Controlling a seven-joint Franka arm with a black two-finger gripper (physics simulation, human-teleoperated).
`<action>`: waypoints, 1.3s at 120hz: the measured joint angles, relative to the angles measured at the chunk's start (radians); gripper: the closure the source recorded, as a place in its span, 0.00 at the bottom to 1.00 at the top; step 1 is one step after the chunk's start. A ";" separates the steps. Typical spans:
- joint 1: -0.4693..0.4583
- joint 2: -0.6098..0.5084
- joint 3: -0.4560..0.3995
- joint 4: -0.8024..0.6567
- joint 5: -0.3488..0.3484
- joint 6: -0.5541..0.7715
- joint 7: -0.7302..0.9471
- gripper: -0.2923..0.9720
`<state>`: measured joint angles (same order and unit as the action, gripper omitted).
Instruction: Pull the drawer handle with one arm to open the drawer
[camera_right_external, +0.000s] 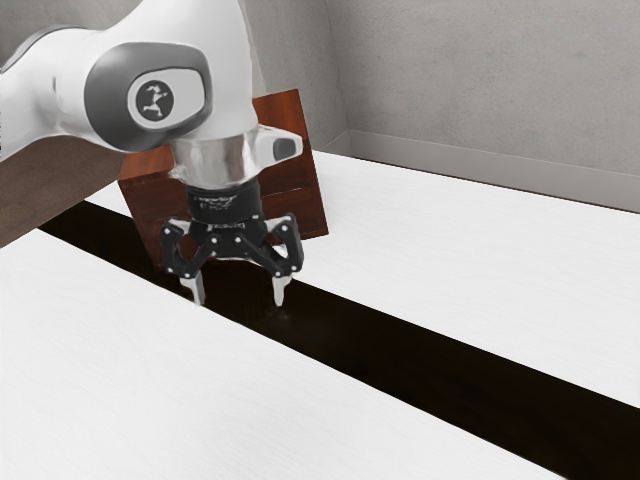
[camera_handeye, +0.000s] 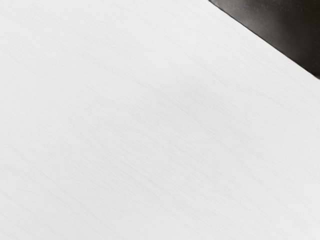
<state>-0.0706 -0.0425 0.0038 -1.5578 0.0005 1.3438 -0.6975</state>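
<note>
Over the dark band (camera_right_external: 450, 375) that crosses the white desk (camera_right_external: 480, 250) from edge to edge:

- Claw (camera_right_external: 238, 296), black, one. It points straight down from the white arm (camera_right_external: 150, 90). Its two fingers (camera_right_external: 279, 290) are spread wide with nothing between them. The tips hang low over the band; whether they touch it cannot be told.

- Drawer box (camera_right_external: 295, 150), reddish-brown wood, one. It stands just behind the claw, toward the desk's far edge, on the exterior view's left side. The arm's wrist hides much of its front, leaving its upper corner and one side in sight. A thin dark seam (camera_right_external: 295, 190) runs across the visible face. No handle can be made out on it. The fingertips sit lower than and in front of the box, clear of its base.

- Desk surface under the hand, wrist view: plain white top (camera_handeye: 125, 130), with the dark band (camera_handeye: 280, 25) cutting across one corner.
</note>
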 joint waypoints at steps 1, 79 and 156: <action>-0.002 0.000 0.000 0.000 0.000 0.009 -0.011 0.23; 0.598 0.138 -0.240 0.128 0.017 0.239 -0.612 0.23; 0.497 0.339 -0.044 0.204 0.022 0.592 -0.953 0.23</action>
<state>0.4263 0.2969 -0.0403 -1.3537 0.0225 1.9353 -1.6507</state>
